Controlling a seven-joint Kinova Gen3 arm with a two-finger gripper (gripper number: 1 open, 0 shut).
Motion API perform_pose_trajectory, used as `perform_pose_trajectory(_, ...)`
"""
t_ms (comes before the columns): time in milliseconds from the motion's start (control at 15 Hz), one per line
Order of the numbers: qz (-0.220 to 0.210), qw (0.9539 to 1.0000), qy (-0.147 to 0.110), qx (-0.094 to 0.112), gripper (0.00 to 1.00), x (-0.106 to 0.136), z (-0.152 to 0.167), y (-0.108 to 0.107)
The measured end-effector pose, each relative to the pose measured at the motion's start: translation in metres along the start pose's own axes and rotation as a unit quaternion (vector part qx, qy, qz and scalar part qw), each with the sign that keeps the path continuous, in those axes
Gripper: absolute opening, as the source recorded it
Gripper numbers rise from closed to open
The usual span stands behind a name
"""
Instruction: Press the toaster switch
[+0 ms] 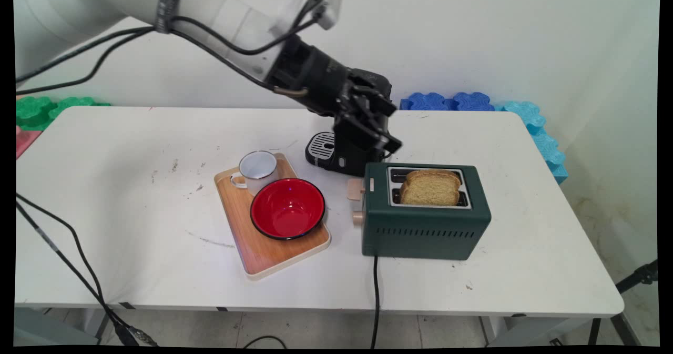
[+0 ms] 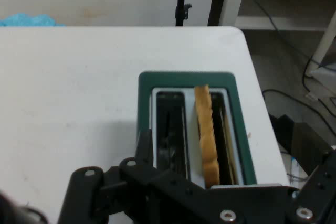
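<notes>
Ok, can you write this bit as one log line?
gripper: above toaster, holding nothing | toast: in near slot | far slot: bare | bowl, mug: on tray

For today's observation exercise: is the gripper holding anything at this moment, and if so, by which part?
Nothing is held. The gripper hangs in the air above the back left of the green toaster; the bread slice stands in a slot, untouched.
</notes>
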Motion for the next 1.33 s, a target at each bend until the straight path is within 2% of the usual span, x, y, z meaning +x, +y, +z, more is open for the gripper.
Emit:
perform_pose_trajectory(200, 0.000, 1.0000, -0.006, 0.004, 1.00, -0.016, -0.016, -0.005)
perform_pose_trajectory(267, -0.001, 0.9999, -0.009, 0.005, 0.00, -0.022, -0.020, -0.006)
perform_pose_trajectory(467, -0.003, 0.9997, -0.022, 0.005, 0.00, -0.043, -0.030, -0.008)
perform_pose_trajectory(867, -0.006, 0.9991, -0.042, -0.001, 0.00, -0.071, -0.027, -0.006)
perform_pose_trajectory(1333, -0.003, 0.9984, -0.057, -0.007, 0.00, -0.087, -0.012, -0.008)
